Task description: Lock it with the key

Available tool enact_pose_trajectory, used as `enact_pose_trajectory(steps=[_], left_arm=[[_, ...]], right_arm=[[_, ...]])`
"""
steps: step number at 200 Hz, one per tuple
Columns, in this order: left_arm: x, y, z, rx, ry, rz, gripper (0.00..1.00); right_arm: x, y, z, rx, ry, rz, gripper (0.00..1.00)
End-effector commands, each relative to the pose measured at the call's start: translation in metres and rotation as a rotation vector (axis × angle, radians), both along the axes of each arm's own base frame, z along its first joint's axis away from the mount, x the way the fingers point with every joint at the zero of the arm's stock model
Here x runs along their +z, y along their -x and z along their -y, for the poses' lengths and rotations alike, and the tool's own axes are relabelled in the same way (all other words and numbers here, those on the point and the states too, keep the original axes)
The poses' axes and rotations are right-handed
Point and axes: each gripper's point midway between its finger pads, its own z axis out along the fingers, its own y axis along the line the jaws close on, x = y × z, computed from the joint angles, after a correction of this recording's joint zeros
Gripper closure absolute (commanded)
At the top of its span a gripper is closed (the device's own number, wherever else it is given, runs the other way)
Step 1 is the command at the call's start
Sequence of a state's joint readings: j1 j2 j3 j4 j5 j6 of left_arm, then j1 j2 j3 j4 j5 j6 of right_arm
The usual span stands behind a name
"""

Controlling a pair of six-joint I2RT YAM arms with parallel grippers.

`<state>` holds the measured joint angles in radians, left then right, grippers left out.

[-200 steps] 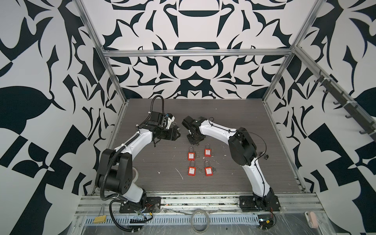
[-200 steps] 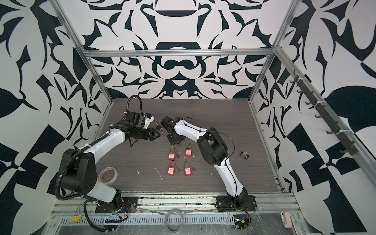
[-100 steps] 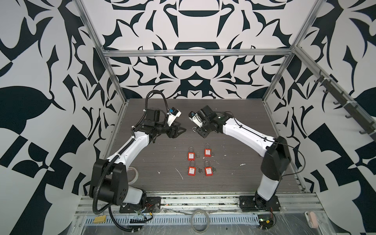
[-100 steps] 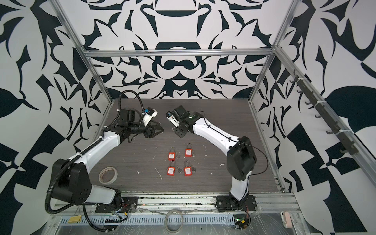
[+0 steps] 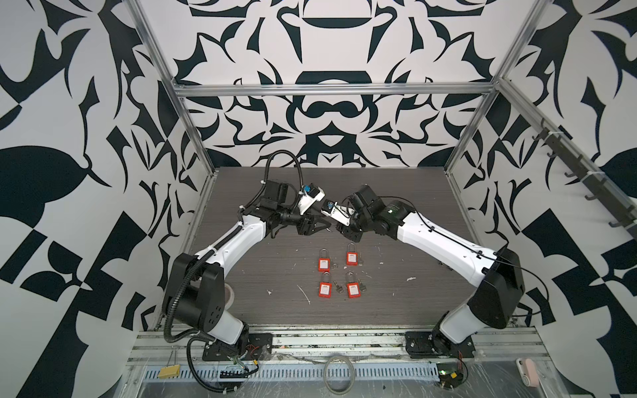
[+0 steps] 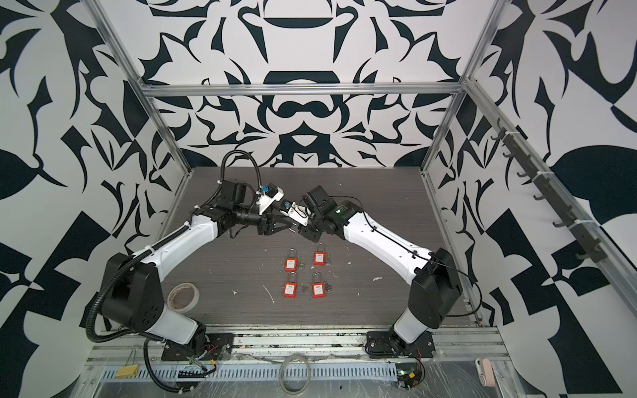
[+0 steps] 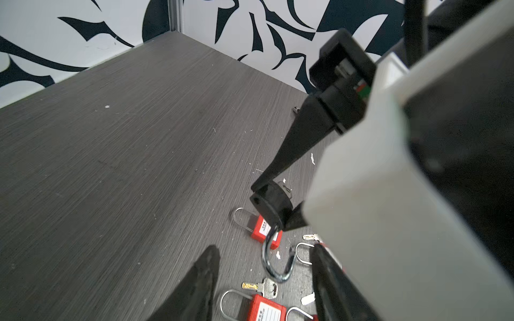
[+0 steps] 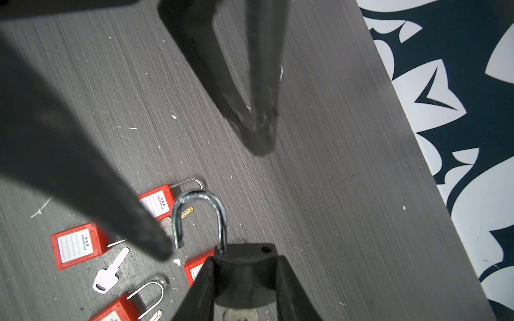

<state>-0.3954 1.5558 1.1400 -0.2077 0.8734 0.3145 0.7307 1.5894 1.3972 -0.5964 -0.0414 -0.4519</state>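
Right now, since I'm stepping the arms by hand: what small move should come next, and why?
Probably close the left gripper on the shackle bend. The right gripper clamps the black padlock, the shackle stands open with its free end swung off the hole, and the left fingers, apart, appear to sit either side of it.

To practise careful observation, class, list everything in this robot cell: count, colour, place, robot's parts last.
red padlocks: four, red, grouped two by two on the table
keys: apparently four, silvery, one beside each red padlock
black padlock: one, black, shackle open, held above the table
tape roll: one, pale, by the left arm's base
table: one, dark grey, cell floor
left gripper: one, black, open, fingers astride the shackle
right gripper: one, black, shut on the black padlock
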Motion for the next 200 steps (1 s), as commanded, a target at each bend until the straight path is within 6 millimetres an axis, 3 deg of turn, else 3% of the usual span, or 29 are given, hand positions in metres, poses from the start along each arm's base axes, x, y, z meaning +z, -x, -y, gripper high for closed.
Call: enact_pose_trajectory(steps=[1,107,165,200], left_arm=[[-0.005,0.0,0.001,-0.013,-0.018,-0.046,0.46],[-0.015,0.011,0.002,-0.053,-0.014,-0.131,0.58],[-0.013,0.009,0.005,-0.065,-0.002,-0.144,0.77],[-0.009,0.011,0.007,-0.081,0.013,-0.142,0.81]], right_arm=[[0.023,-0.001,-0.005,0.028,-0.047,0.071,0.69],[0.035,-0.012,-0.002,-0.007,-0.049,0.142,0.7],[0.039,-0.007,-0.004,0.011,-0.072,0.137,0.71],[0.039,-0.004,-0.006,0.029,-0.081,0.126,0.71]])
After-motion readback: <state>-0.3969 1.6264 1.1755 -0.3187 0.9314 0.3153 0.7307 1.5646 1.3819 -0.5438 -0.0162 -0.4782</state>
